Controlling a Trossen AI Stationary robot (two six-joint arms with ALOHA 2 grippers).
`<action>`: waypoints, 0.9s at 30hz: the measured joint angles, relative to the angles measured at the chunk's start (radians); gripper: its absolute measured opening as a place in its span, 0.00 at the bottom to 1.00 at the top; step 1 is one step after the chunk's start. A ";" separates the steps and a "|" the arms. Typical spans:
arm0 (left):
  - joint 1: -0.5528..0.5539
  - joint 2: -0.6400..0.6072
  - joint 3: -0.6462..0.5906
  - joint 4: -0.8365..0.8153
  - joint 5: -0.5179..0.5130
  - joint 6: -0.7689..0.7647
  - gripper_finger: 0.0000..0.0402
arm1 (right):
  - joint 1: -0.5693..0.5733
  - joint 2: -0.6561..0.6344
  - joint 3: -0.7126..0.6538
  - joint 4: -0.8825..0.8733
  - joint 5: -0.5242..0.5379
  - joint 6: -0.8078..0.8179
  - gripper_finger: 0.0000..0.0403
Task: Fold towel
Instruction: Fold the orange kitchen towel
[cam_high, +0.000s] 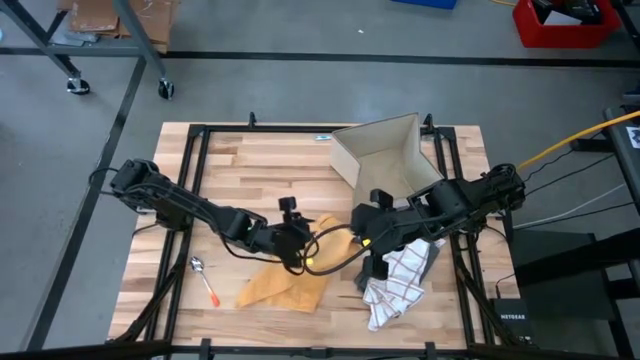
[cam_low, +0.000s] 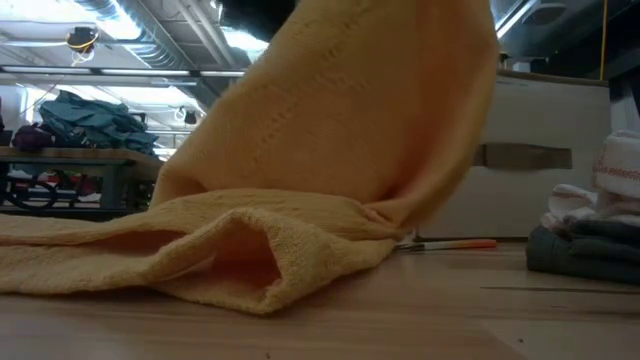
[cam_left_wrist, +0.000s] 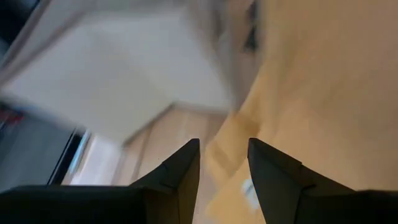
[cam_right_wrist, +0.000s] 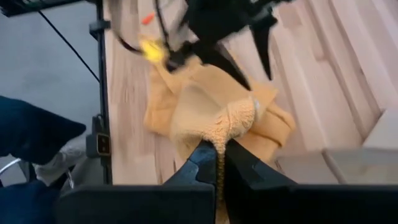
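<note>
The yellow towel (cam_high: 285, 285) lies partly crumpled on the wooden table, with one part drawn up toward the right. In the low view this raised part (cam_low: 350, 100) climbs like a tent from the flat folds (cam_low: 200, 260). My right gripper (cam_right_wrist: 219, 155) is shut on the raised part, above the table's middle (cam_high: 362, 240). My left gripper (cam_high: 305, 245) stands just left of it, open (cam_left_wrist: 224, 162), with nothing between its fingers; the towel (cam_left_wrist: 323, 81) shows just ahead of them. My right gripper pinches a bunched edge of the towel (cam_right_wrist: 225, 134) between its two fingers, coming from the table's right side and slanting down. That part is lifted clear. The cloth slopes down from the fingers, and its remaining part (cam_right_wrist: 180, 106) lies on the table.
A cardboard box (cam_high: 385, 150) stands at the back right. A pile of white checked and grey cloths (cam_high: 400, 285) lies at the front right. An orange-handled spoon lies at the front left. Bare wood shows at the far left.
</note>
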 joint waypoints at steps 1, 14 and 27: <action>0.000 -0.004 0.000 0.048 0.024 0.044 0.32 | 0.000 0.000 0.000 -0.013 -0.007 0.007 0.02; 0.062 -0.018 0.000 0.484 0.410 0.286 0.32 | 0.081 0.000 0.000 -0.038 -0.011 0.018 0.02; 0.159 -0.018 0.001 0.576 0.872 0.331 0.32 | 0.097 0.055 0.000 -0.036 -0.016 -0.045 0.02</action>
